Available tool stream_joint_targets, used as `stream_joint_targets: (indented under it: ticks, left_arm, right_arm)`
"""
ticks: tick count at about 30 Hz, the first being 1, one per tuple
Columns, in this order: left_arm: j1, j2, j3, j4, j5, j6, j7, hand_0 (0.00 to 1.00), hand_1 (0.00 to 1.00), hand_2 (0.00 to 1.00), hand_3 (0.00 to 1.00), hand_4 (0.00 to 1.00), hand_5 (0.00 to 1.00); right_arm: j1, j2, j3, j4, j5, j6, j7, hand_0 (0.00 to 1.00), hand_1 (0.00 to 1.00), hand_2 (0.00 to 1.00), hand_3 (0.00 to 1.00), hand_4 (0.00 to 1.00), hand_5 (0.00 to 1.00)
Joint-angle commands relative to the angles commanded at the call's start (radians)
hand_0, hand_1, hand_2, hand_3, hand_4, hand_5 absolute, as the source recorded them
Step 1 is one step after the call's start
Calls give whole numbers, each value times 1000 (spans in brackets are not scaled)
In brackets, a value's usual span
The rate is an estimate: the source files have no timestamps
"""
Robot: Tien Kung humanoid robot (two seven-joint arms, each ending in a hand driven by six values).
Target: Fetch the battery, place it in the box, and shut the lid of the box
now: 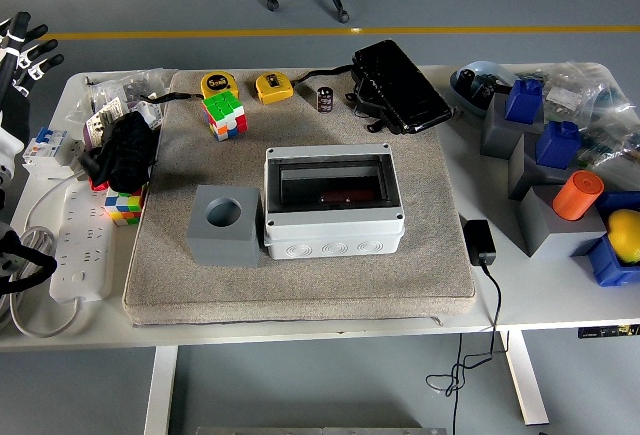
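The grey junction box (333, 201) sits in the middle of the beige mat (300, 275). Its smoked see-through lid lies flat over the opening, and a dim reddish shape shows through it. A small dark cylinder, apparently a battery (326, 98), stands upright at the mat's far edge. My left hand (24, 45) is at the far left edge of the picture, raised beyond the table's left end, fingers spread and holding nothing. It is far from the box. My right arm does not show.
A grey block with a round hole (226, 225) touches the box's left side. Two Rubik's cubes (225, 114), two yellow tape measures (273, 86), a black case (400, 85), a power strip (75, 245) and blue and grey holders (545, 155) crowd the edges.
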Motion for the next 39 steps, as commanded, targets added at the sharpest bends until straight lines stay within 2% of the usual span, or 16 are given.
stream_joint_targets:
  ticks: [8,17,23,25,30,32,37,39]
  left_arm:
    - [36,24,13,-2,2,-5,8,576,636,637,636,944,475]
    - [75,35,16,6,0,-8,12,578,636,636,636,945,476]
    - [60,48,73,36,-15,-14,23,578,637,636,637,945,476]
    - [46,43,83,38,-12,-15,24,578,637,636,637,945,476]
    - [33,19,100,30,-5,-13,21,577,635,632,636,946,476]
    - [29,4,96,25,3,-12,20,577,635,632,636,946,476]
    - [7,-36,60,17,31,-15,30,578,635,633,637,945,477]
    - [-3,-43,52,13,40,-16,33,578,635,633,637,945,477]
  right_arm:
    - [-17,32,-12,-14,12,-7,-3,609,641,612,570,911,472]
    - [-12,61,-183,-53,126,-4,-27,611,641,615,571,912,473]
    - [-29,61,-195,-47,133,-10,-36,612,642,616,571,912,472]
    - [-28,62,-189,-48,130,-13,-36,612,642,616,571,912,472]
    - [4,62,-246,-69,193,-4,-40,610,644,618,571,913,473]
    - [13,70,-258,-78,217,-3,-36,610,644,618,571,913,473]
    - [42,61,-305,-67,223,5,-36,611,644,617,572,915,474]
    - [55,52,-303,-58,211,4,-32,611,644,617,572,915,474]
